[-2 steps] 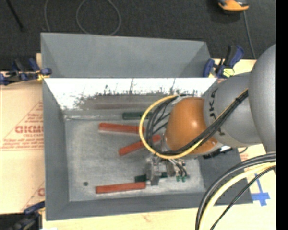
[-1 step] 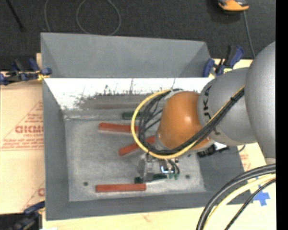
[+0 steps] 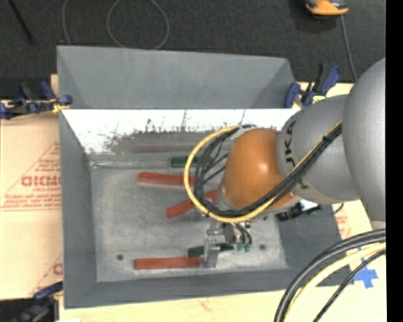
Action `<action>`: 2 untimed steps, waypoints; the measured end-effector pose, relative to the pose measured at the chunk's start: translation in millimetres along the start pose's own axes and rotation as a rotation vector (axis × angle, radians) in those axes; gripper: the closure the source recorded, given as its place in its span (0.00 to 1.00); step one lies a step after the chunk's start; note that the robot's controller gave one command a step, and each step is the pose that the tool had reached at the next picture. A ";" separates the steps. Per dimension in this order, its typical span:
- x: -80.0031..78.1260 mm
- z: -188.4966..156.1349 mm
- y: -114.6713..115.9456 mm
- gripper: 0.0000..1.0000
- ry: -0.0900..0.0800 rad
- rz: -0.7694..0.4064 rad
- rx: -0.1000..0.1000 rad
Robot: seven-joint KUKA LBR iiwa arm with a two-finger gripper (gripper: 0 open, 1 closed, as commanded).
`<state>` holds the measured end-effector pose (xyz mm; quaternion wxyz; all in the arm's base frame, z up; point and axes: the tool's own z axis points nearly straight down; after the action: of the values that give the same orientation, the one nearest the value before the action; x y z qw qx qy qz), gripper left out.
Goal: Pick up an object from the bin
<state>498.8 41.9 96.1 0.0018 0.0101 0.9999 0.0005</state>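
My gripper [image 3: 221, 241] hangs low over the front middle of the bin, just below the arm's orange cover. A long red stick with a dark green end [image 3: 166, 263] lies flat along the front of the bin floor, and its green end touches or sits right beside the gripper's left side. A second red stick [image 3: 180, 209] lies tilted in the middle of the bin, its right end hidden under the arm. A third red stick [image 3: 160, 178] lies further back, with a dark green piece [image 3: 179, 161] just behind it.
The arm with its orange cover and looped cables hides the right half of the bin floor. The bin's sloped walls close in on every side, and bare floor shows at the left.
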 end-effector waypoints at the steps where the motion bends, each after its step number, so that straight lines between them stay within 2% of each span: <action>1: 23.8 24.7 -36.7 0.00 -0.007 0.149 -0.001; 2: 25.1 25.1 -36.6 1.00 -0.004 0.147 0.000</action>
<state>473.0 5.8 70.9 0.0035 0.0837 0.9965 0.0006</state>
